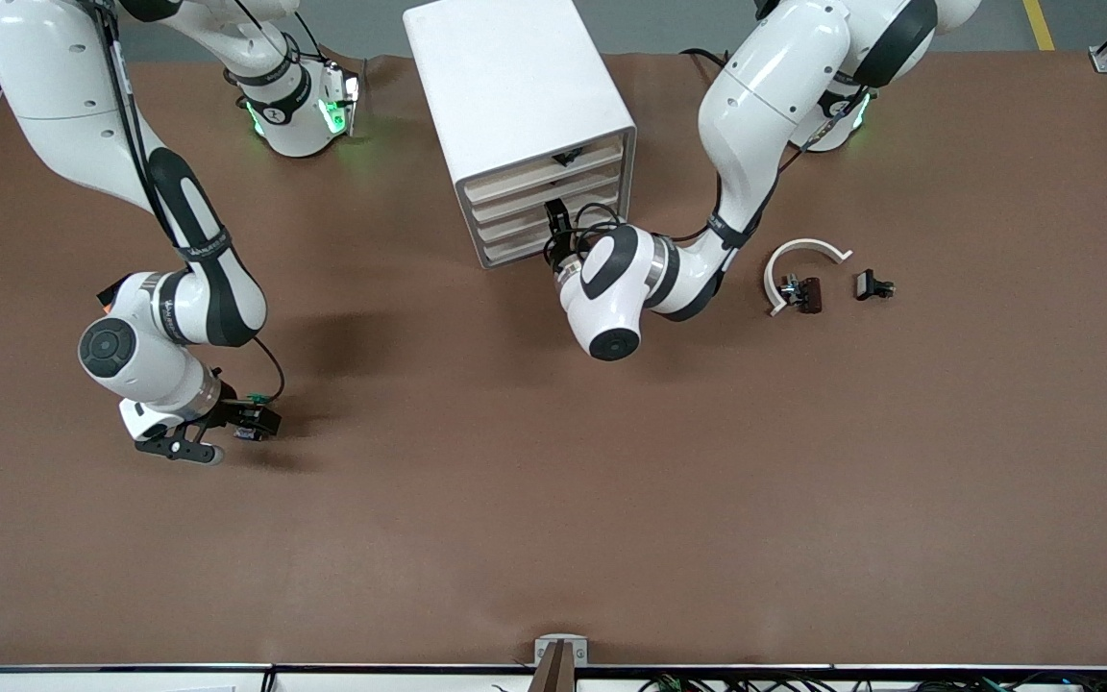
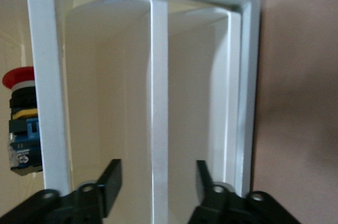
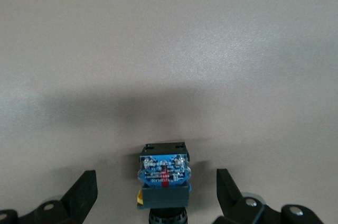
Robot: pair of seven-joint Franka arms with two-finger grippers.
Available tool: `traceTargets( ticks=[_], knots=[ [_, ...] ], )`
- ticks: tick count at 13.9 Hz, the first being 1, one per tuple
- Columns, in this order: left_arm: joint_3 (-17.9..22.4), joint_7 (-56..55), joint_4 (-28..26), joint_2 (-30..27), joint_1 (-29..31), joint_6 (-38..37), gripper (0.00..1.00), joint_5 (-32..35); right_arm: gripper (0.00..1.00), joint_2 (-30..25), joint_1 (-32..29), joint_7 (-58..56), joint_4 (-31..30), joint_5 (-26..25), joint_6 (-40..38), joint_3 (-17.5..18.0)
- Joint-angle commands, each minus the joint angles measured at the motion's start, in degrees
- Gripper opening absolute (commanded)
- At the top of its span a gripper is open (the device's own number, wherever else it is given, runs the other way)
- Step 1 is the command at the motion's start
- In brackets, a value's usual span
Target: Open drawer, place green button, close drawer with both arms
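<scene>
The button (image 3: 163,174) lies on the brown table on its side, its bluish base showing and its cap hidden. My right gripper (image 3: 155,182) is open, low over the table, one finger on each side of the button without touching it. In the front view this gripper (image 1: 248,423) is at the right arm's end of the table and covers the button. The white cabinet (image 1: 515,86) stands at the middle. My left gripper (image 1: 556,221) is at its lower drawers (image 1: 527,226). It is open (image 2: 157,168), its fingers either side of a white edge between two cream fronts (image 2: 121,102).
A white arc (image 1: 803,261) and black clips (image 1: 803,291) (image 1: 873,285) lie toward the left arm's end of the table. A red-capped switch (image 2: 21,118) sits inside a cabinet compartment. The top drawer (image 1: 568,154) shows a dark item at its front.
</scene>
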Motion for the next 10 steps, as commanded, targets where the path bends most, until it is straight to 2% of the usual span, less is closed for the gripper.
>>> traceTargets(
  ticks=[1,2,3,4,6,8,10],
  knots=[
    [0.17,-0.51,0.27,0.83,-0.63,-0.14,0.17,-2.38,0.84,1.54,0.34,0.68,1.44,0.49,0.65,-0.12],
    [0.26,-0.51,0.36,0.91,-0.63,0.03,0.03,-2.3,0.57,1.63,0.34,0.68,1.62,0.49,0.3,-0.12],
    [0.35,-0.51,0.36,1.0,-0.63,0.47,0.0,-2.12,0.21,1.72,0.43,0.77,1.71,0.49,0.21,-0.03],
    [0.7,-0.42,0.45,1.0,-0.37,0.73,0.0,-2.12,0.0,1.72,0.43,0.94,1.8,0.57,0.12,-0.03],
    [1.48,-0.25,0.71,1.0,0.25,0.82,0.0,-2.03,0.0,1.72,0.43,2.25,1.97,0.49,0.04,-0.03],
    [4.03,-0.42,1.15,0.74,0.34,0.91,0.0,-2.3,0.0,1.45,0.6,2.52,3.37,0.49,-1.62,-0.03],
    [5.96,-0.42,2.64,0.65,0.43,0.91,0.0,-2.21,0.0,0.84,0.6,3.31,7.05,0.57,-8.97,-0.03]
  ],
)
